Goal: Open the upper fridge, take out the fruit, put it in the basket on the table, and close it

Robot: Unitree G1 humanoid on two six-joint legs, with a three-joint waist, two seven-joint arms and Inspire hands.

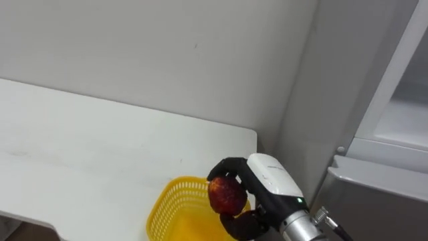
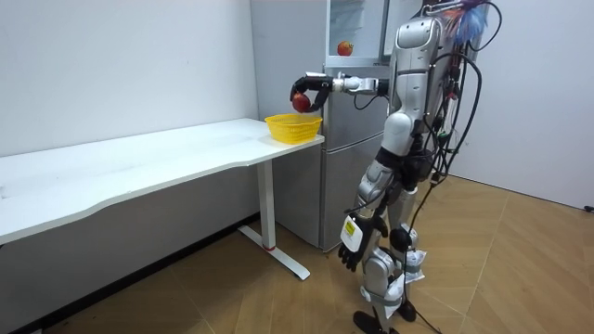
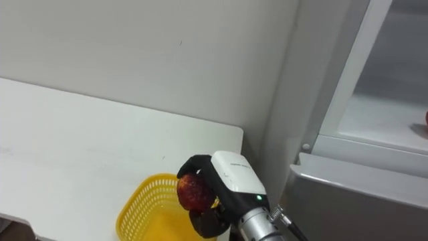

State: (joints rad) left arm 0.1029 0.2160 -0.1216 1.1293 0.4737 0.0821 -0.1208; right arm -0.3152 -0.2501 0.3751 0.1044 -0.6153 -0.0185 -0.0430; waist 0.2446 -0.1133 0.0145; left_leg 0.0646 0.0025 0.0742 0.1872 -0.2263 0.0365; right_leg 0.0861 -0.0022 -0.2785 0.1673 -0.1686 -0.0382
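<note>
I'm holding the apple (image 1: 226, 195) with my right hand (image 1: 269, 175), fingers curled round it, hovering over the yellow basket (image 1: 168, 197). Drop-off step, I reckon; next needs lowering it inside the rim, then releasing.

Basket (image 1: 170, 201) on table (image 1: 80, 147) (corner), fridge (image 1: 374, 201) right

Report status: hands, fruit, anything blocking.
Right hand shut on red fruit, above yellow basket on table. Left hand hangs at side. Nothing between fruit and basket. Another fruit in upper fridge.
</note>
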